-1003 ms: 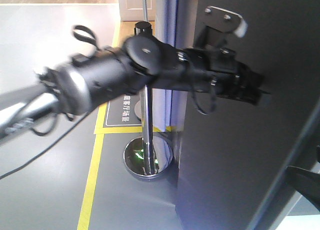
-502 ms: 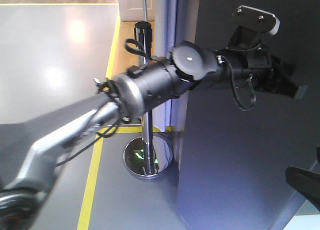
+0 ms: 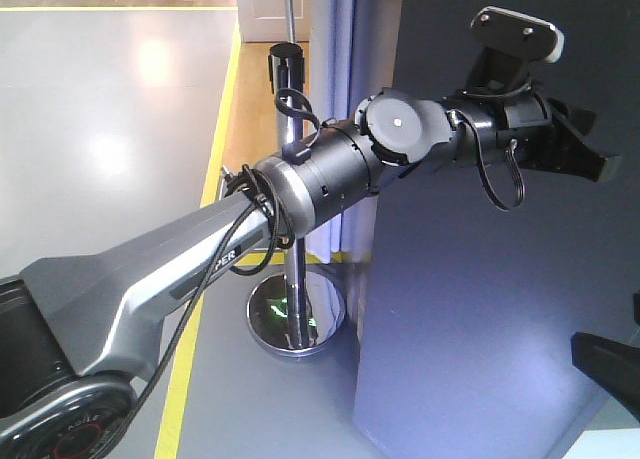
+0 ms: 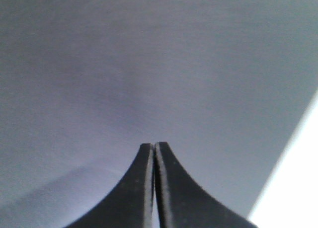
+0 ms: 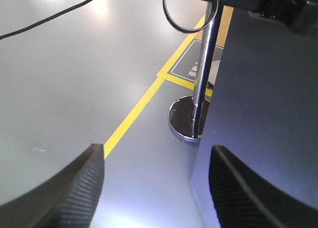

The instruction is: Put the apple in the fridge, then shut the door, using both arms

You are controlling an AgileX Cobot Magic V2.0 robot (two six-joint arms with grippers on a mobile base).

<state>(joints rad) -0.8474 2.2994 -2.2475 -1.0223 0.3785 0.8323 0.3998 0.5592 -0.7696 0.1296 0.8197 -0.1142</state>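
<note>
The door (image 3: 450,329) shows its dark grey outer face and fills the right of the front view. My left arm reaches across to it. My left gripper (image 3: 600,167) is shut and empty, with its tip at the door's face high up. In the left wrist view the shut left gripper (image 4: 154,145) points at the plain grey door (image 4: 149,64). My right gripper (image 5: 157,151) is open and empty, low beside the door's (image 5: 268,114) outer edge. The apple and the fridge's interior are out of view.
A chrome stanchion post (image 3: 292,229) on a round base (image 3: 297,317) stands just left of the door; it also shows in the right wrist view (image 5: 201,74). A yellow floor line (image 3: 190,349) runs along the grey floor.
My left arm has swung up and to the right along the door's face. Its gripper now sits higher and farther right. The right gripper has stayed open.
</note>
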